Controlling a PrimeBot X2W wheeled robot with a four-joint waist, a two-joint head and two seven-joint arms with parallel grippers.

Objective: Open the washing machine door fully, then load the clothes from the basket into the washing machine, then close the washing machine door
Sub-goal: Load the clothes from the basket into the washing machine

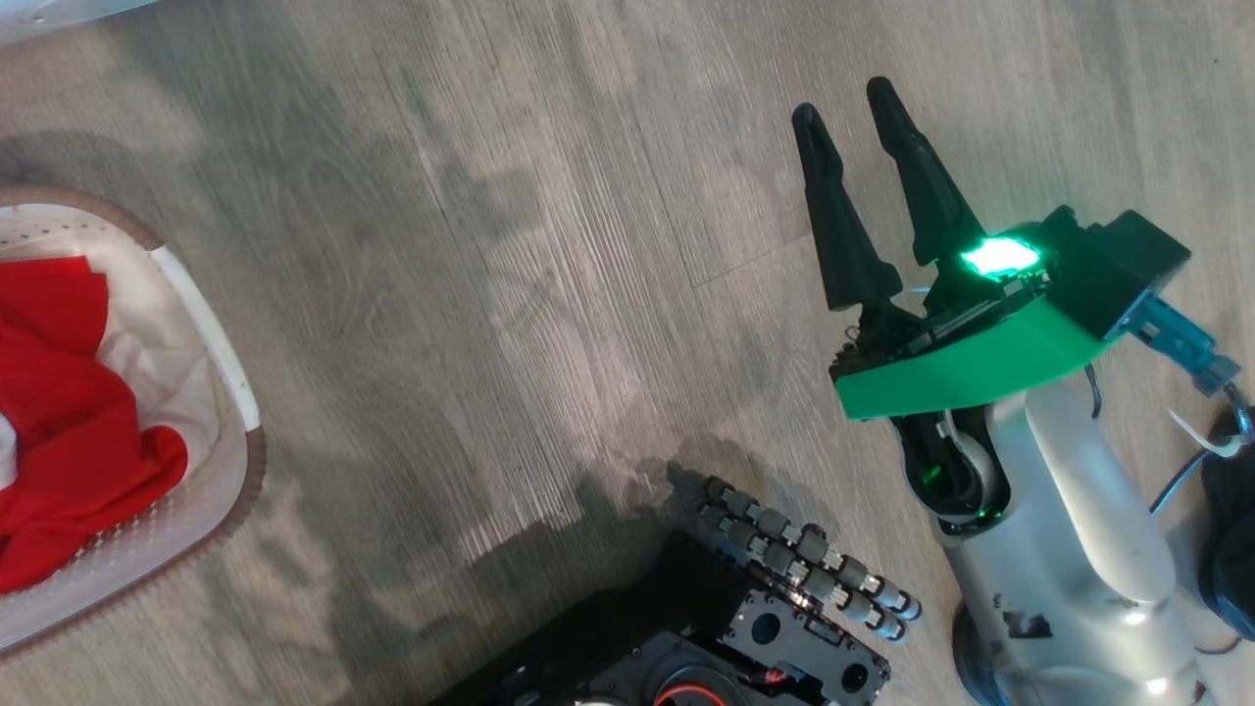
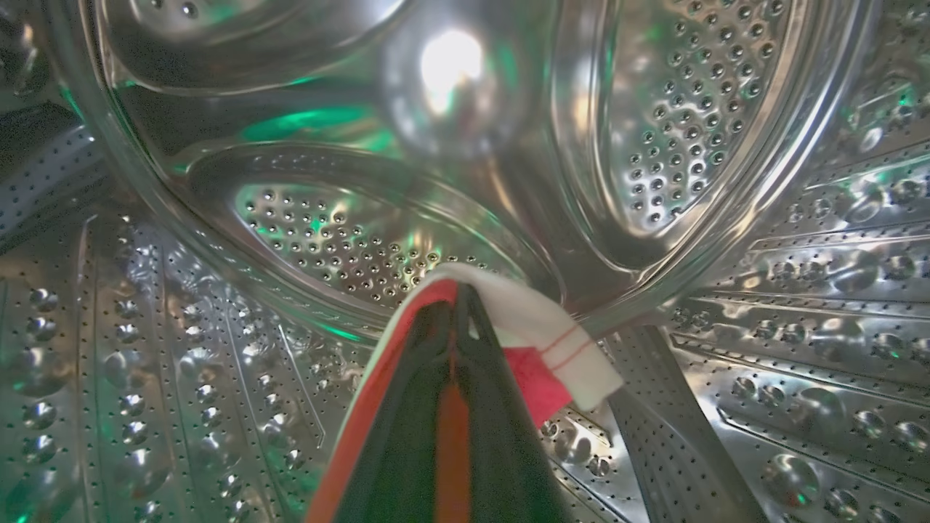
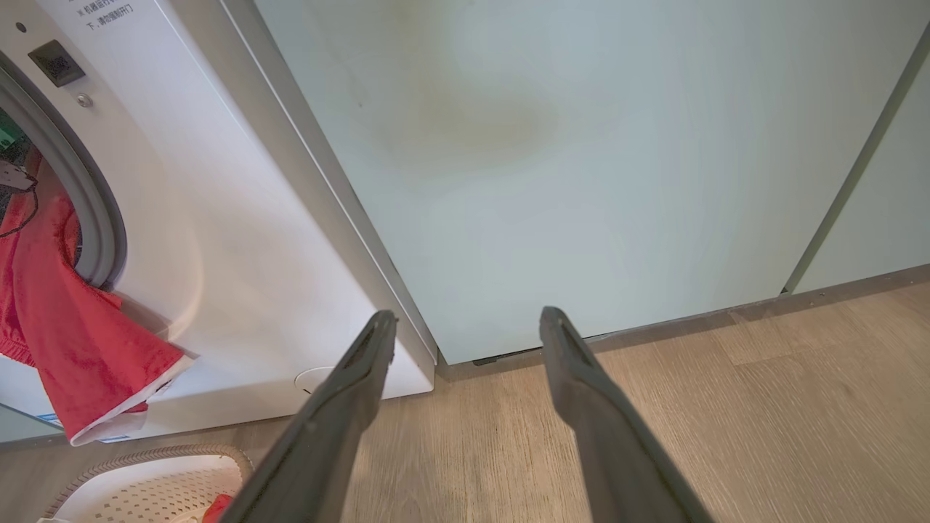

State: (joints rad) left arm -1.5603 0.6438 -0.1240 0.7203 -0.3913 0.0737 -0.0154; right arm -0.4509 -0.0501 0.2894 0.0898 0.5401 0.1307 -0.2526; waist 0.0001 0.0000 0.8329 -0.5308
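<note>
Red clothes [image 2: 539,379] pinched by the left gripper [image 2: 454,294] inside the washing machine [image 2: 690,109]; right gripper [image 3: 468,314] spread wide, holding nothing.

At the left edge the basket [image 1: 257,461], cream and perforated with a brown rim, sits on the wooden floor [image 1: 510,245] with red clothes [image 1: 69,392] bunched inside it. Well apart to the right, the right gripper [image 1: 843,101] hangs over bare boards, its dark jaws apart and empty, a green light [image 1: 998,257] glowing above the pale forearm [image 1: 1069,529]. A black base [image 1: 726,628] with small rollers shows at the bottom edge.
</note>
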